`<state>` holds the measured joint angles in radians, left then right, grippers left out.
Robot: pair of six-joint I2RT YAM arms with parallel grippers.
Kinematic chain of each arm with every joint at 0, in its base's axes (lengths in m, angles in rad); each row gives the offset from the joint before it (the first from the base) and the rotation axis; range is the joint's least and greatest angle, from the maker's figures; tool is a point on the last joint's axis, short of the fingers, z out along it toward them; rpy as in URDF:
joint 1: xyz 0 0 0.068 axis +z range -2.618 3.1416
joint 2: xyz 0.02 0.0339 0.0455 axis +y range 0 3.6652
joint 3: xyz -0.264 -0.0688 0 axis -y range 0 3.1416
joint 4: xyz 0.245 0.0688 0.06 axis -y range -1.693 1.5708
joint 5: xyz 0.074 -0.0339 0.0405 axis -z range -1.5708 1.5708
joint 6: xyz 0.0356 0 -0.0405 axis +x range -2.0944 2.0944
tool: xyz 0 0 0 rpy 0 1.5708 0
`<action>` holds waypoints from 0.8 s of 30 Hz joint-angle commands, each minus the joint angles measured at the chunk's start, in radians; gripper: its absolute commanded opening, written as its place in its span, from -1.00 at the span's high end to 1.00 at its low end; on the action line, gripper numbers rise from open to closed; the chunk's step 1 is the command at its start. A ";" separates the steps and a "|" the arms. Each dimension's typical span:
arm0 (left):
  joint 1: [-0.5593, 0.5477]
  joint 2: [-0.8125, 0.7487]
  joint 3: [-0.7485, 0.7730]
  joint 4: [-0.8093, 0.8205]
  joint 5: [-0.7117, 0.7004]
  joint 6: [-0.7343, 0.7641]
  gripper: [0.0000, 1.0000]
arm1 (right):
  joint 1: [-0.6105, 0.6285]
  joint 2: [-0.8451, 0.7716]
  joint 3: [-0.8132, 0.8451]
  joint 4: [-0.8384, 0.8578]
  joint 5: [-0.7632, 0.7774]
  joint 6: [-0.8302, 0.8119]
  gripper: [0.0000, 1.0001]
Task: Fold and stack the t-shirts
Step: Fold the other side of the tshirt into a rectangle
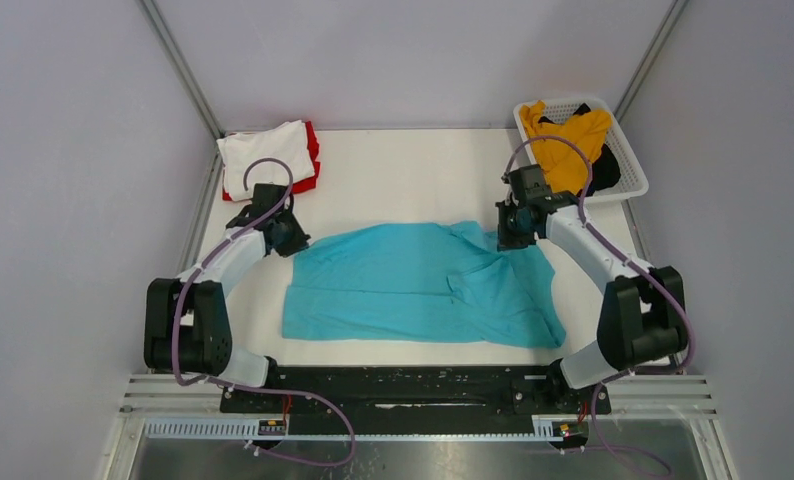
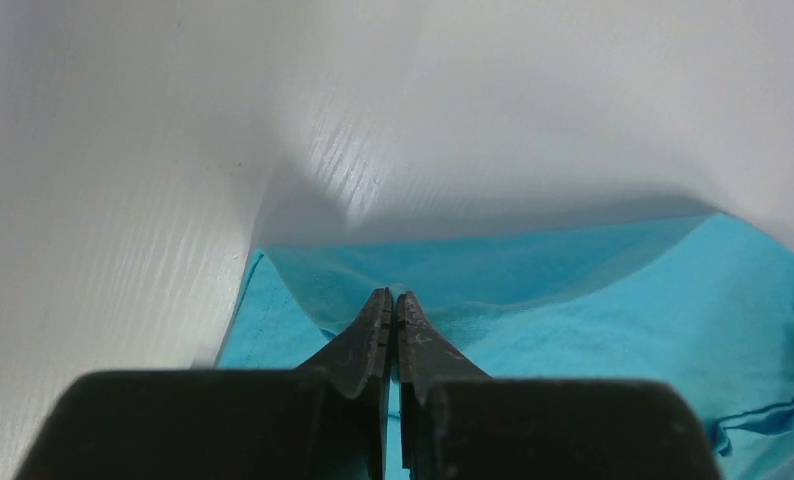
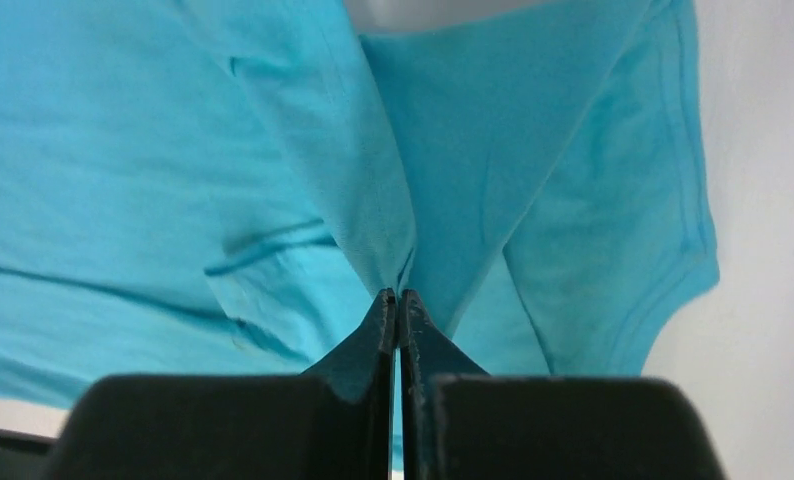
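The teal t-shirt (image 1: 418,285) lies spread across the middle of the table. My left gripper (image 1: 295,240) is shut on its far left edge, with cloth pinched between the tips in the left wrist view (image 2: 393,295). My right gripper (image 1: 506,238) is shut on its back part, right of the middle, and the cloth pulls up into a peak at the tips in the right wrist view (image 3: 396,293). A folded white t-shirt (image 1: 263,150) lies on a red t-shirt (image 1: 312,150) at the back left. A mustard yellow t-shirt (image 1: 571,140) and a black t-shirt (image 1: 607,170) lie in the basket.
The white mesh basket (image 1: 628,150) stands at the back right corner. Grey walls close the table on three sides. A black rail (image 1: 413,385) carries both arm bases along the near edge.
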<state>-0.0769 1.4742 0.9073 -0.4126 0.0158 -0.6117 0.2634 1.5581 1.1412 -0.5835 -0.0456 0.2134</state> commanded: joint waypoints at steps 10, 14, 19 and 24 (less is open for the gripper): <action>0.004 -0.214 -0.113 0.039 -0.145 -0.088 1.00 | 0.079 -0.349 -0.147 -0.205 0.240 -0.001 1.00; 0.026 -0.243 -0.138 0.021 -0.175 -0.109 1.00 | 0.079 -0.408 -0.156 -0.256 0.350 0.025 1.00; 0.059 -0.290 -0.176 0.006 -0.216 -0.127 1.00 | 0.079 -0.469 -0.167 -0.286 0.375 0.052 1.00; 0.071 -0.294 -0.188 0.031 -0.168 -0.117 1.00 | 0.079 -0.509 -0.191 -0.289 0.309 0.048 1.00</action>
<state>-0.0154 1.2034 0.7242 -0.4217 -0.1474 -0.7242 0.3386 1.0866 0.9688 -0.8425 0.2710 0.2485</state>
